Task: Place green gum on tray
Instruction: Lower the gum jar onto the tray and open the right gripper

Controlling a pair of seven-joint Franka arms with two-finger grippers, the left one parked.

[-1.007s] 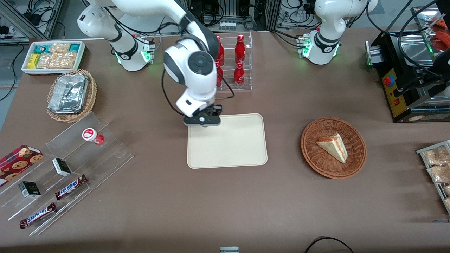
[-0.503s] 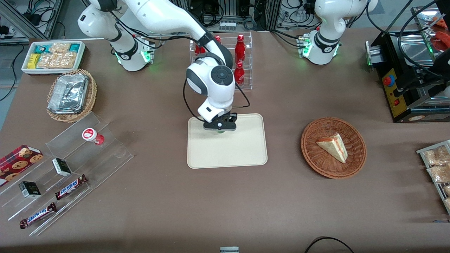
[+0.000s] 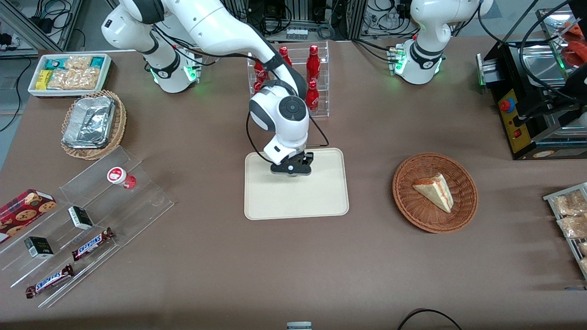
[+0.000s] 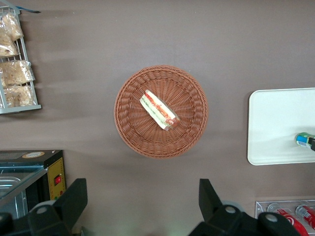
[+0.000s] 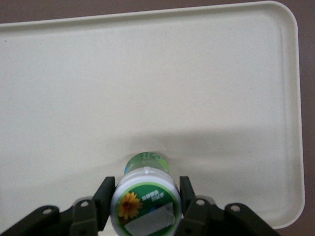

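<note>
Use the tray (image 3: pixel 316 197) at mid-table as your reference for every position below. Nearest the front camera, toward the working arm's end of the table from the tray, you will find a clear acrylic step stand (image 3: pixel 78 224) carrying two Snickers bars (image 3: pixel 91 244), small dark boxes (image 3: pixel 80 217) and a red-bodied gum bottle (image 3: pixel 120 177) with a white lid. Toward the parked arm's end from the tray, a round wicker basket (image 3: pixel 463 213) holds a sandwich wedge (image 3: pixel 434 191). Over the tray itself, in the half farther from the front camera, locate the gripper (image 3: pixel 290 170): in the right wrist view its two fingers (image 5: pixel 104 197) are closed against the white lid of the green gum (image 5: pixel 145 199), one on each side, so the bottle is held between them. The green body of the bottle points down at the tray surface and casts a shadow on it; you cannot tell from these views whether the base touches the tray. The left wrist view shows the green gum (image 4: pixel 304 139) over the tray (image 4: pixel 275 123) as well. Farther from the front camera than the tray, a clear rack (image 3: pixel 323 78) holds red bottles (image 3: pixel 312 62).
</note>
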